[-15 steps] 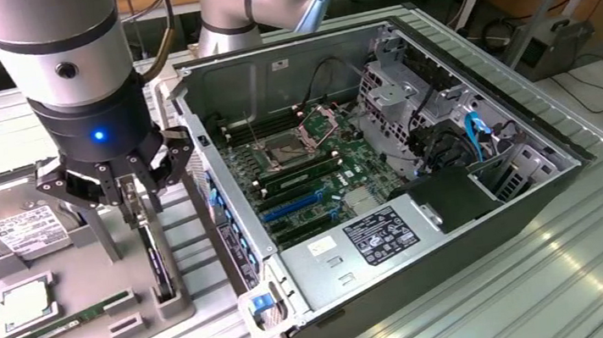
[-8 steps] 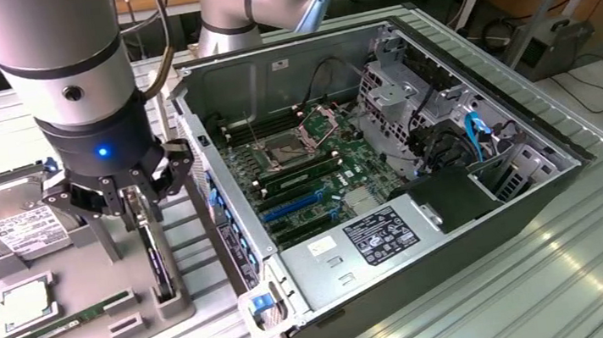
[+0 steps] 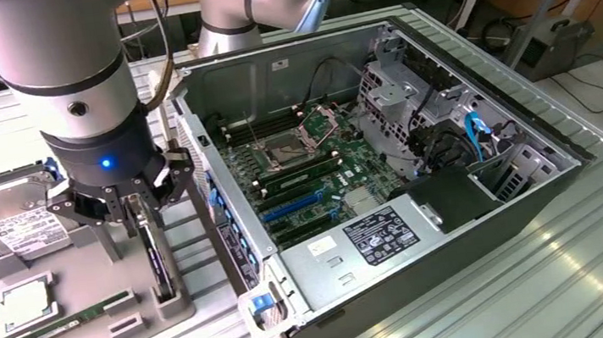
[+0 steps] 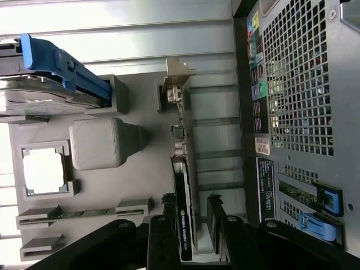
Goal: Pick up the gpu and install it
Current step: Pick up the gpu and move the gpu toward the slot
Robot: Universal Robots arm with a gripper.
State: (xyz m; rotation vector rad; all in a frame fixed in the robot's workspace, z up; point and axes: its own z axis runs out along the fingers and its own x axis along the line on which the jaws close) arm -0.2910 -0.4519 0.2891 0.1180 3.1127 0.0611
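Straddling: the gripper [image 4: 190,228] is down over the gpu [image 4: 184,185], jaws apart, one finger on each face of the card, with a thin gap showing on one side.
Gpu: standing on edge in a slot of the gray tray [image 3: 99,282], along the tray's side nearest the computer case [image 3: 268,79].
Grip spot: the end opposite the card's silver bracket.
Hard drive [image 3: 18,223]: on the tray, at its far corner.
Memory stick [image 3: 63,324]: on the tray, at its near edge.
Computer case: open, just beside the tray.

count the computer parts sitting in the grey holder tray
4: hard drive at the tray's far end, cpu next to it, memory stick nearest the camera, gpu on edge between the gripper's open fingers. The arm may hide more.
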